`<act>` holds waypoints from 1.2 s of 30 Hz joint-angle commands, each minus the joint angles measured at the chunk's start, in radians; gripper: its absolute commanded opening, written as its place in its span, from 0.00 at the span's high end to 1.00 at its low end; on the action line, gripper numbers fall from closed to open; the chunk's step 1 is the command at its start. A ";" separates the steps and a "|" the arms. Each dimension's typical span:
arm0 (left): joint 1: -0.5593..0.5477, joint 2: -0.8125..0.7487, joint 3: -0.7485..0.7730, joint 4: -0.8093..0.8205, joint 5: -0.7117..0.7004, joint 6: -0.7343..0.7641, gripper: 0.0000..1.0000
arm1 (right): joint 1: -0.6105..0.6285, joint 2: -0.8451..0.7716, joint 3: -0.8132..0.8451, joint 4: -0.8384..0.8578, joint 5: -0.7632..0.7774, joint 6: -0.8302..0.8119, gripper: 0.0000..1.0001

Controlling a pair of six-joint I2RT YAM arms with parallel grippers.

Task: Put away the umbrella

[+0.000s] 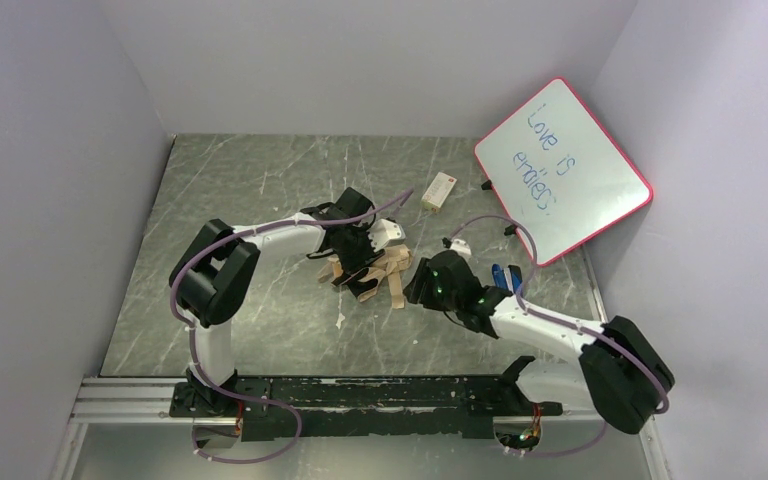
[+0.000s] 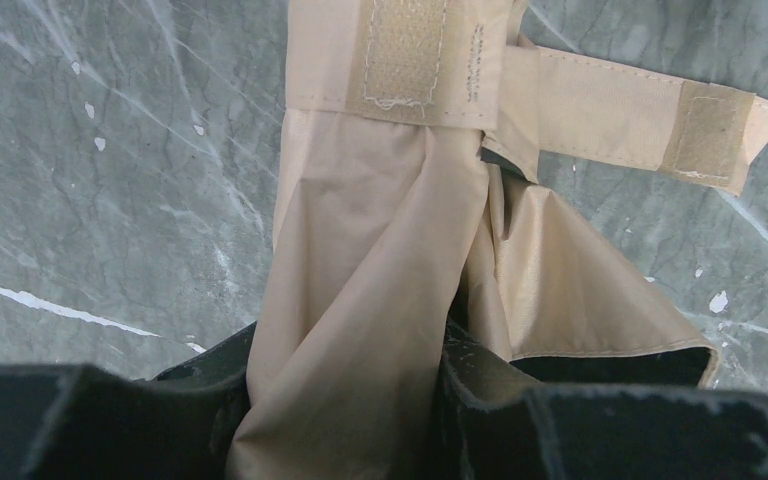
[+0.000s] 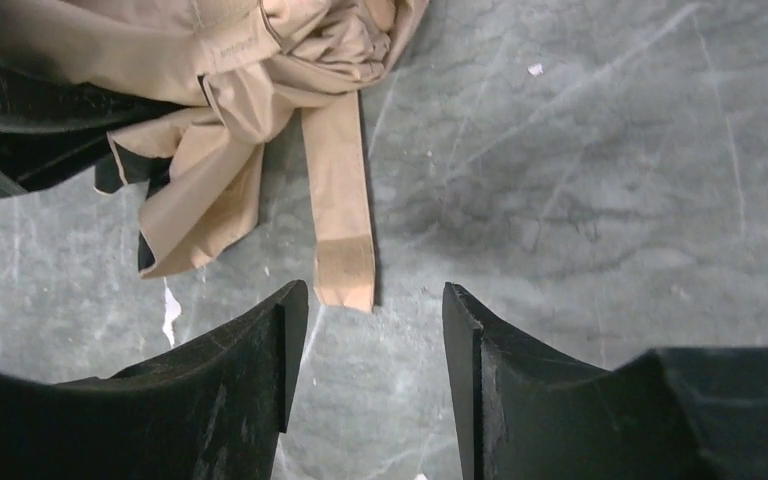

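Left jaws: clamped on the bunched tan fabric of the umbrella (image 2: pixel 360 250), which spreads over the desk (image 2: pixel 110 180) ahead of them. Right jaws: apart, empty; strap (image 3: pixel 343 200) end just ahead of their gap.

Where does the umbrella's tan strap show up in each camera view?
Top external: strap near centre, at the bundle's lower right edge.
Left wrist: strap upper right, pointing right.
Right wrist: strap centre, end pointing down.
Shared landmark: the umbrella's bunched tan fabric.
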 commanded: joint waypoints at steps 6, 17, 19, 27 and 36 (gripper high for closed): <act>0.013 0.080 -0.055 -0.023 -0.189 0.053 0.95 | -0.073 0.126 0.013 0.175 -0.176 -0.018 0.46; 0.011 0.082 -0.054 -0.027 -0.191 0.052 0.95 | -0.104 0.245 0.060 0.136 -0.230 0.007 0.48; 0.011 0.080 -0.050 -0.029 -0.192 0.051 0.95 | -0.104 0.221 0.040 0.109 -0.213 0.055 0.49; 0.012 0.079 -0.048 -0.033 -0.192 0.053 0.95 | -0.105 0.147 -0.086 0.167 -0.250 0.171 0.49; 0.009 0.084 -0.045 -0.036 -0.195 0.050 0.95 | -0.106 0.233 -0.072 0.258 -0.279 0.171 0.49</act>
